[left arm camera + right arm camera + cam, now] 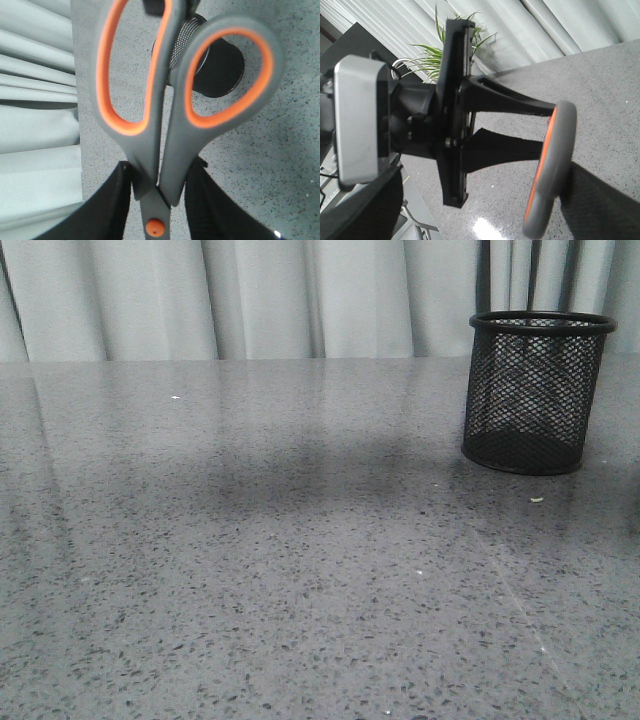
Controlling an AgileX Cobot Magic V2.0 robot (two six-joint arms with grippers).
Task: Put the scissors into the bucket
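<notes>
My left gripper [159,187] is clamped on the scissors [165,115], its two black fingers [112,205] pressing the narrow outer edges just above the orange spot at the pivot, where the two handle shanks meet. The handle loops stick out past my fingertips, dark grey with orange lining. In my right wrist view I see that same left gripper [547,132] from the side, with the loops edge-on at its tip; my right gripper itself is open.

The scissors look stiff and fairly light, metal blades with smooth plastic handles. Held near the pivot they should stay balanced, though smooth sides could let them swing in the grip.

Beyond the loops, down on the speckled grey table [250,570], stands the bucket [535,390], near the table's far right corner, upright. Through its mesh it looks empty.
</notes>
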